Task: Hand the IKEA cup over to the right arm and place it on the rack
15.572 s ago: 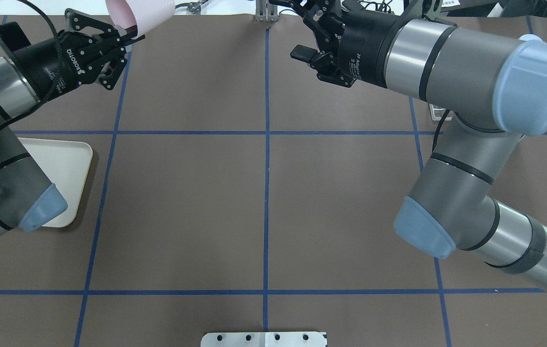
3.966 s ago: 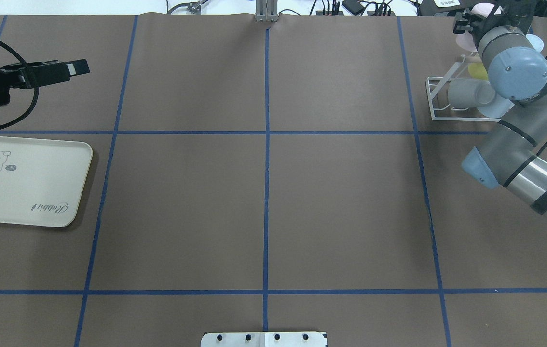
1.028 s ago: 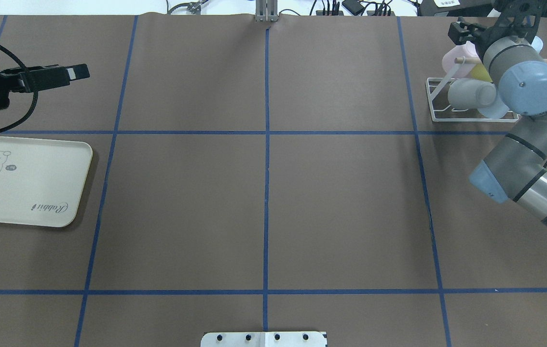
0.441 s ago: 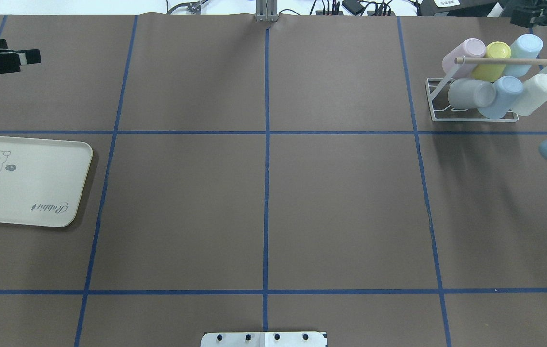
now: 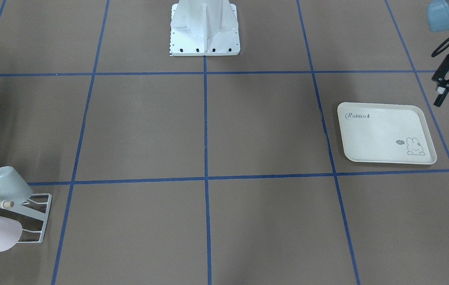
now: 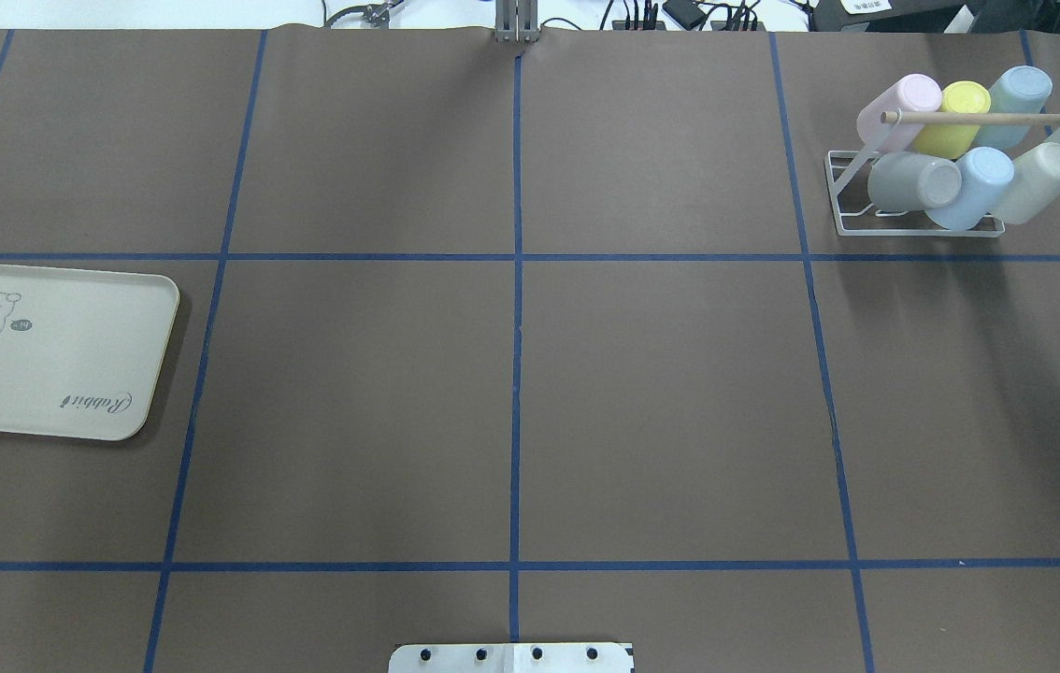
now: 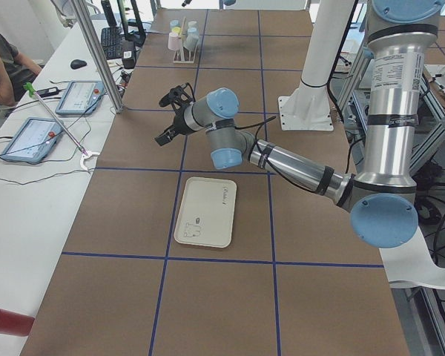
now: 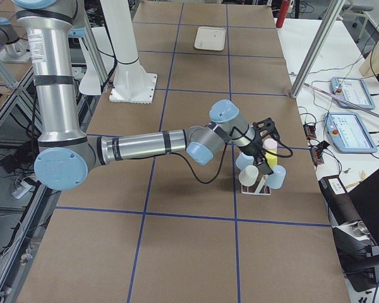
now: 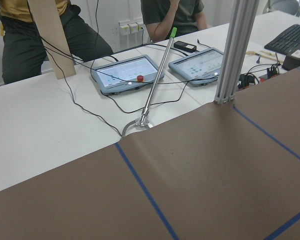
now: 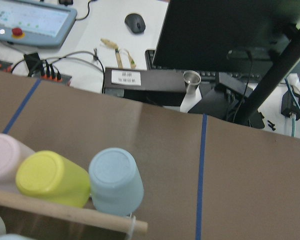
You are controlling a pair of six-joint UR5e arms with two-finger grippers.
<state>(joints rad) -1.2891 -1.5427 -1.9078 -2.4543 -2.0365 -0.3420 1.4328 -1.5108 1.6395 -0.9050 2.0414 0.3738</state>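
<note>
Finding the cup [image 6: 899, 101], pink, on the rack [image 6: 840, 196] in the far right corner of the worktop [image 6: 661, 402], as seen from overhead. Lying tilted there with base up, at the end of the back row nearest the worktop's middle, behind the rod [image 6: 983, 118] and touching a yellow cup [image 6: 960, 99] beside it. Counting a pale blue cup [image 6: 1021, 89] past the yellow one, then a front row of grey cup [image 6: 909, 182], blue cup [image 6: 974, 187] and cream cup [image 6: 1039, 176], all tilted the same way. Seeing the right fingers [image 8: 266, 129] only from the camera at the right end, raised near the rack and apart from the cup; cannot tell from there whether released or clenched. Looking down from the right wrist on the bases of the pink, yellow and pale blue cups, with the rod across the front of them. Catching the left fingers [image 5: 440, 97] at the edge of the front view, above the worktop just beyond a corner of the tray [image 6: 72, 355], well apart from the rack; half cut off, so cannot tell their state either. Showing the tray flat near the worktop's left edge, with a rabbit print in one corner
</note>
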